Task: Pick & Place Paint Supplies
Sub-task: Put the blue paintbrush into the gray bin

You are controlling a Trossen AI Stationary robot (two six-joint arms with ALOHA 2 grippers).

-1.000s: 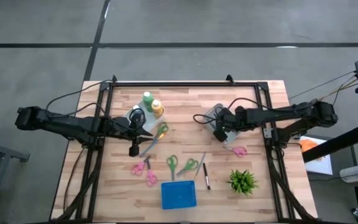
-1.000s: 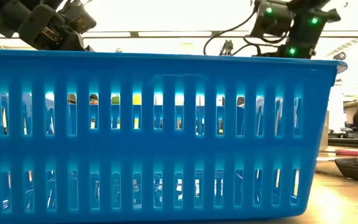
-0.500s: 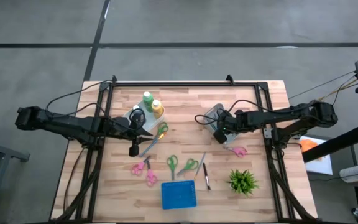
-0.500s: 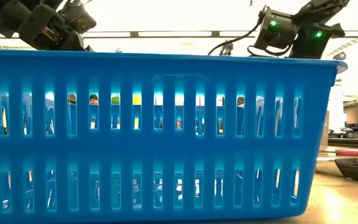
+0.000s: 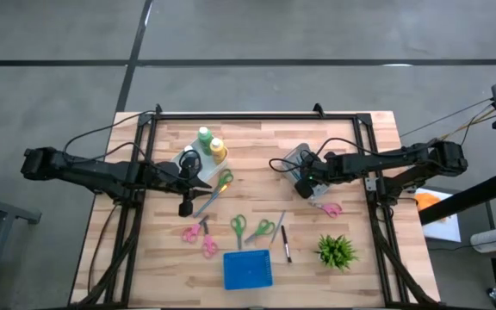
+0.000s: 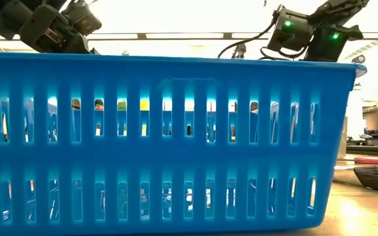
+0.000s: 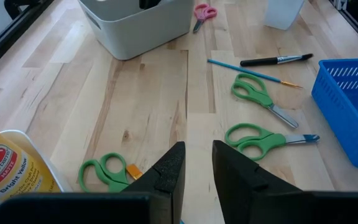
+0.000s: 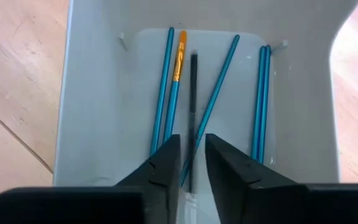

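Since a second ago, the right gripper [image 8: 188, 163] is being seen shifted slightly over the white bin [image 8: 98, 93], its fingers [image 8: 160, 165] now parted by a narrow gap, nothing held. Blue brushes [image 8: 164, 87] and a dark brush [image 8: 192, 99] are lying inside that bin. The left gripper [image 7: 197, 171] is being held raised over the surface [image 7: 148, 106], unchanged, fingers slightly apart and empty, beside green scissors [image 7: 107, 171] and a yellow-orange bottle [image 7: 8, 165].

1. Basket [image 5: 248, 270]: bright blue, slotted walls.
2. Brushes [image 8: 211, 106]: blue handles; one dark, one orange-tipped.
3. Bin [image 8: 92, 93]: pale grey.
4. Scissors [image 7: 260, 93]: green handles; another pair pink [image 7: 202, 13].
5. Table [image 5: 257, 142]: light wood planks.
6. Plant [image 5: 336, 251]: green.
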